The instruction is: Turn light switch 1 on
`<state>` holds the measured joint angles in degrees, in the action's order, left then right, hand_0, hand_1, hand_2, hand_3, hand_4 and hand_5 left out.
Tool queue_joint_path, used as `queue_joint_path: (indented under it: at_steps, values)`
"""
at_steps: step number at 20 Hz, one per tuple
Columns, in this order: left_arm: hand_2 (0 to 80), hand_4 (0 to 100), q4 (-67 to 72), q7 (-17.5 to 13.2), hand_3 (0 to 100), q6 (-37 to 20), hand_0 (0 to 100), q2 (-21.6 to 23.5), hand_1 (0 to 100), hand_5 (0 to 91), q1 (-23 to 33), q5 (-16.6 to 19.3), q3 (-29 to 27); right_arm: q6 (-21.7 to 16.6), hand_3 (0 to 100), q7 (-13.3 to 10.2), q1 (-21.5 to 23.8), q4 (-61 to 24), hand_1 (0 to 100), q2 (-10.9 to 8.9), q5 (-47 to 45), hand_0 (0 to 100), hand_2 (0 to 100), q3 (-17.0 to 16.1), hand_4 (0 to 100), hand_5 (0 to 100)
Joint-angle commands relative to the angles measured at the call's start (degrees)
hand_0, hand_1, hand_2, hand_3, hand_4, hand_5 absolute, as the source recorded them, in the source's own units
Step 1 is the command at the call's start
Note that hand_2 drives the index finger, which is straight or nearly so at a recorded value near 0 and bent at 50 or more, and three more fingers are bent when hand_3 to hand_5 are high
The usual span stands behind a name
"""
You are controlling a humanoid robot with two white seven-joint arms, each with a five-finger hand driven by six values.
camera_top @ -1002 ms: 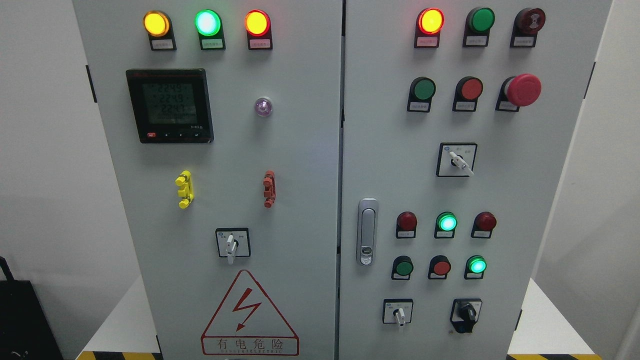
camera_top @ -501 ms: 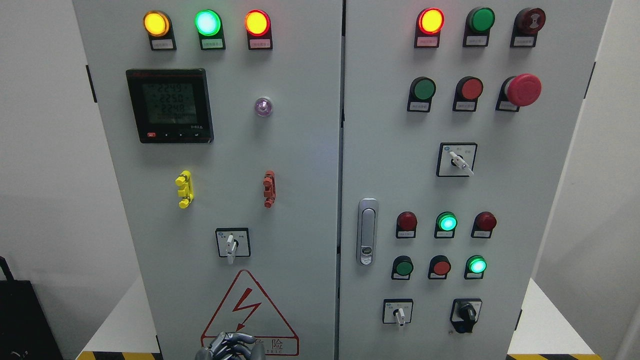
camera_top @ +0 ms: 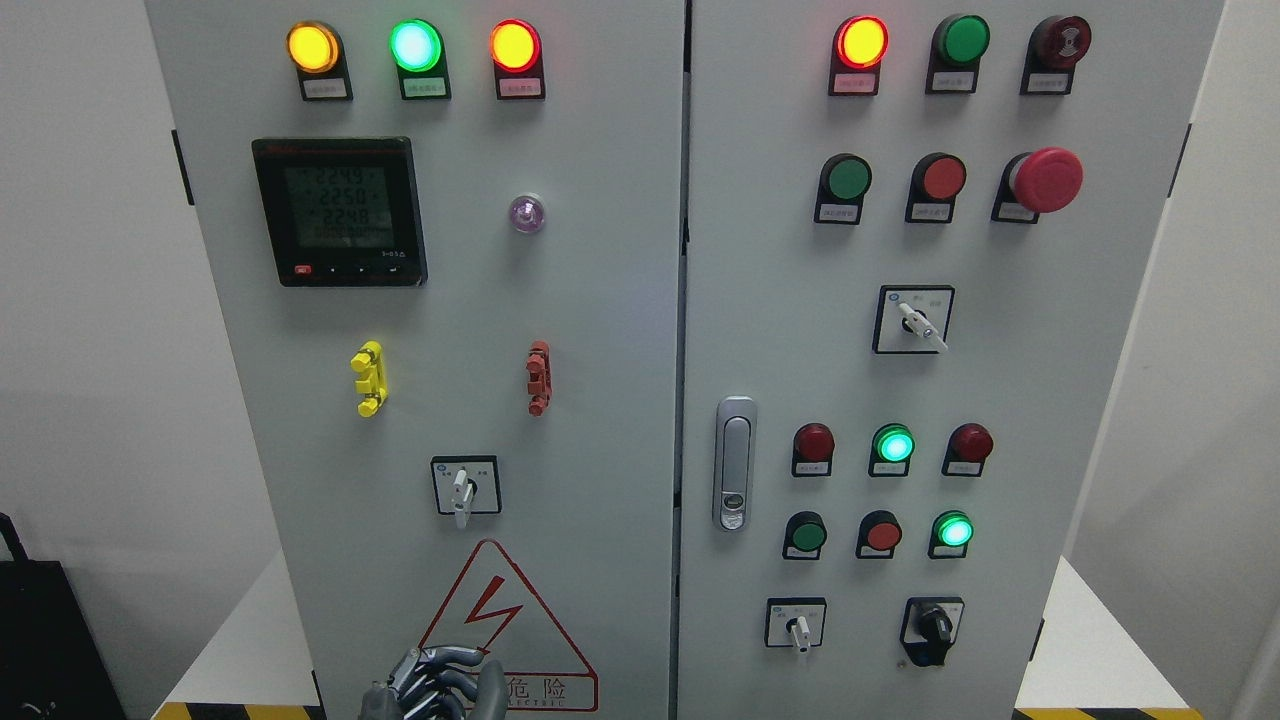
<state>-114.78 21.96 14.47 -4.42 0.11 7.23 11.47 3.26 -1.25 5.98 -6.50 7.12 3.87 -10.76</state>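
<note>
A grey electrical cabinet with two doors fills the head view. On the left door (camera_top: 600,330), a white-handled selector switch (camera_top: 461,490) points straight down, above a red danger triangle (camera_top: 497,625). My left hand (camera_top: 435,685) comes up at the bottom edge, just below and left of that triangle and well below the switch. Its grey fingers (camera_top: 440,665) are curled and hold nothing, with the thumb upright at their right. The right door has more selector switches, at mid height (camera_top: 915,322) and near the bottom (camera_top: 798,628), plus a black knob (camera_top: 935,625). My right arm is out of view.
Lit pilot lamps (camera_top: 415,45) and a digital meter (camera_top: 340,212) sit high on the left door. The right door carries a metal door handle (camera_top: 735,463), push buttons and a red mushroom stop button (camera_top: 1045,180). White walls flank the cabinet. Yellow-black floor tape (camera_top: 230,712) runs below.
My left hand came into view at the bottom edge, where a second ago there was none, and has since moved a little up and to the left. The switches and lamps look unchanged.
</note>
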Motion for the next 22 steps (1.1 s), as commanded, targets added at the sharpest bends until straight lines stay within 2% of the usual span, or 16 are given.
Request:
queue_joint_path:
  at_steps: [1,8,12,17,22]
  values:
    - [55.2,93,-0.80,1.59,83,0.04,33,-1.56,80,81.7,-1.43,0.07,0.83,-0.01,0,0.02,0.00,0.00,0,0.00,0.00,0,0,-0.05,0,0]
    - [59.3,96,-0.54,2.39,92,1.79,23,-1.65,78,83.4,-2.65,0.15,0.75,-0.01,0,0.02,0.00,0.00,0,0.00,0.00,0,0,0.04,0,0]
    - [59.4,95,-0.45,3.26,91,2.76,18,-1.74,77,84.5,-4.67,0.24,0.75,-0.01,0,0.02,0.00,0.00,0,0.00,0.00,0,0,0.04,0,0]
    - [59.4,95,-0.54,5.64,91,4.08,16,-2.00,77,84.7,-5.38,0.24,0.66,-0.01,0,0.02,0.00,0.00,0,0.00,0.00,0,0,0.04,0,0]
    - [59.4,95,-0.54,6.69,93,5.56,15,-2.00,77,85.1,-6.52,0.24,0.66,-0.01,0,0.02,0.00,0.00,0,0.00,0.00,0,0,-0.05,0,0]
